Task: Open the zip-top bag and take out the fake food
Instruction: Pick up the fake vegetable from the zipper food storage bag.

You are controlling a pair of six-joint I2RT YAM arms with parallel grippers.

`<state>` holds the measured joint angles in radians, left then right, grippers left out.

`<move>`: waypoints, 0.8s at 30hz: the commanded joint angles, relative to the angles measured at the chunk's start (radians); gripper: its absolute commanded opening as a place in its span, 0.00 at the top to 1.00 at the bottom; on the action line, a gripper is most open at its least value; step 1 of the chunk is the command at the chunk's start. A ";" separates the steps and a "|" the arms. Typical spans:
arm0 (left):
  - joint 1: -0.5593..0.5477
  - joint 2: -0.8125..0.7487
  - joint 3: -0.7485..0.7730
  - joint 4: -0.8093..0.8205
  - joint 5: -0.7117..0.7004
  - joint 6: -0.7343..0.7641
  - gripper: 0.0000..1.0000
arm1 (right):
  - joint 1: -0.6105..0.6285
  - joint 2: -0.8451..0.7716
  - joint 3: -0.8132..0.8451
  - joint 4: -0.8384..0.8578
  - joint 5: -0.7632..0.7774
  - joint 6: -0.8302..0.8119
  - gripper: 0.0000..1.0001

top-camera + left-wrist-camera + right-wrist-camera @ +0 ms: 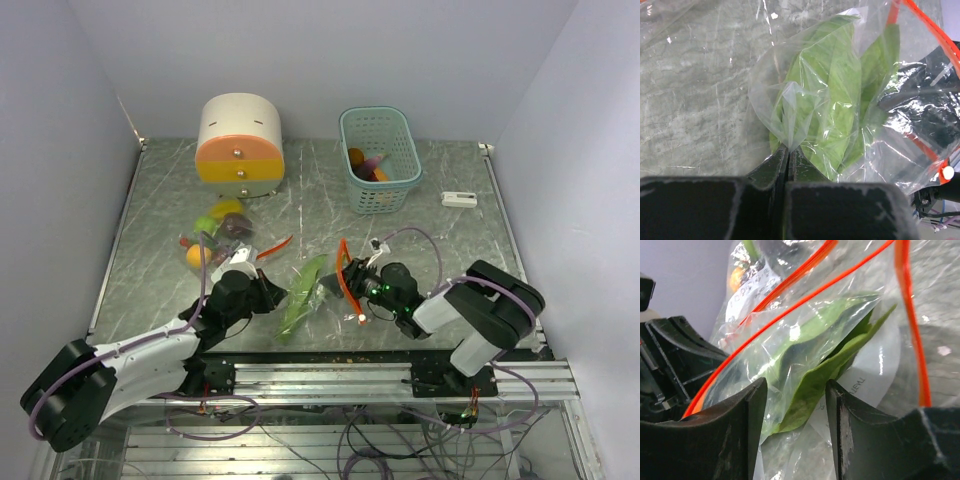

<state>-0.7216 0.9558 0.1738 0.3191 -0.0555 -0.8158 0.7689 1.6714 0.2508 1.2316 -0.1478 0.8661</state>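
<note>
Left jaws [787, 150]: pressed together on a fold of the zip-top bag [765, 85]'s clear film, at the end away from the orange zip.
Right jaws [796, 390]: standing apart at the bag's mouth, with film and the tip of the green leafy piece [815, 375] lying between them; nothing looks clamped.
Step in hand: the zip strips are parted, so the bag looks open; I judge the removal is under way, with the leaf not yet out.
Next move: likely the right jaws must close on the leaf alone, not the film, and draw it away while the left anchors the bag.
Bag contents: only the green leaf shows inside.
Other fake food [215, 235]: lime-green, yellow, dark and orange pieces clustered on the worktop [160, 200] beside the left arm; whether film covers them I cannot tell.
Basket [345, 150]: at the back, holding an orange piece and others too small to name.
Drawer box [238, 140]: back left, drawers closed.
</note>
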 commanded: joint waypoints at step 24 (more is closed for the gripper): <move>0.004 -0.036 -0.014 -0.023 -0.007 0.022 0.93 | -0.035 -0.135 0.078 -0.411 0.199 -0.037 0.86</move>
<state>-0.7216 0.9451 0.1703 0.3119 -0.0551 -0.8127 0.7395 1.5822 0.3412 0.8566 0.0158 0.8387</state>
